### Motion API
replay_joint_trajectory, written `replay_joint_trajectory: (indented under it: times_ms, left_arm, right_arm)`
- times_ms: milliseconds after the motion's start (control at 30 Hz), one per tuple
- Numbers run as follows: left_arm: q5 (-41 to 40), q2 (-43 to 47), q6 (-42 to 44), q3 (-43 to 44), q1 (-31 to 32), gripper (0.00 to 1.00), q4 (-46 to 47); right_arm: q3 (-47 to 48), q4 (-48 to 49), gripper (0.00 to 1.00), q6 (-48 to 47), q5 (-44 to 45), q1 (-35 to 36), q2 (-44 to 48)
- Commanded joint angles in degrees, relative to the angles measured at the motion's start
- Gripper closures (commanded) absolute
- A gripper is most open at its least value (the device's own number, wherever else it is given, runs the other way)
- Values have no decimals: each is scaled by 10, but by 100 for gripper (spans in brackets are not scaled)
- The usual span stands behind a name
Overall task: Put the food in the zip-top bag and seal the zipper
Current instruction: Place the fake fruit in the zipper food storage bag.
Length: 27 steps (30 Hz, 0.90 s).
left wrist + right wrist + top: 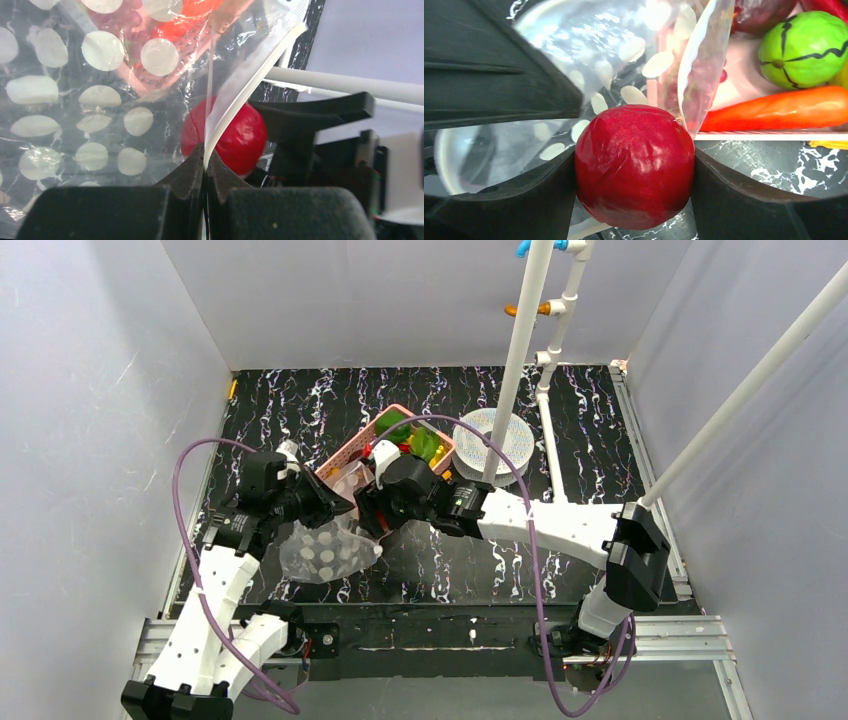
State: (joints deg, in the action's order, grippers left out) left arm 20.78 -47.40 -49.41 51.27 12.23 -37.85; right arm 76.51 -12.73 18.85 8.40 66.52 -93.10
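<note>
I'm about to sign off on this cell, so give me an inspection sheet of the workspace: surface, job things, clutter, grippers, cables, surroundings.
Surface: black table with white marbling.
Job's things: zip-top bag lies in front of the left arm, mouth lifted open; red apple at its mouth; carrot and green piece in the pink basket.
Clutter: white perforated dish beside the basket; white pipe frame standing on the table.
Grippers: left gripper shut on the bag's mouth edge; right gripper shut on the red apple.
Cables: purple cables loop over both arms.
Surroundings: pale walls on three sides.
</note>
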Motion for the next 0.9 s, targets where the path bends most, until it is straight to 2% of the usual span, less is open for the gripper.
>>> replay_joint_trajectory:
  times_ms: [0,67,133,267,367,433,667,867]
  left_arm:
    - [-34,15,40,56,4,100,-36]
    - [-45,15,53,66,4,100,-47]
    - [-48,13,63,74,4,100,-53]
    - [-48,5,71,74,4,100,-62]
    - [-48,6,70,70,4,100,-58]
    - [-47,6,70,66,4,100,-54]
    - [-29,3,61,62,4,100,-43]
    - [-28,4,62,62,4,100,-42]
  right_arm:
    - [19,23,69,-3,58,6,-2]
    - [36,10,65,-1,44,6,-7]
    - [46,10,56,2,7,6,-2]
    - [38,49,25,30,-94,6,36]
    - [37,60,9,47,-135,4,52]
    - [49,48,2,62,-160,-2,57]
    - [64,28,2,81,-186,-17,51]
    - [71,-23,3,83,-123,-36,84]
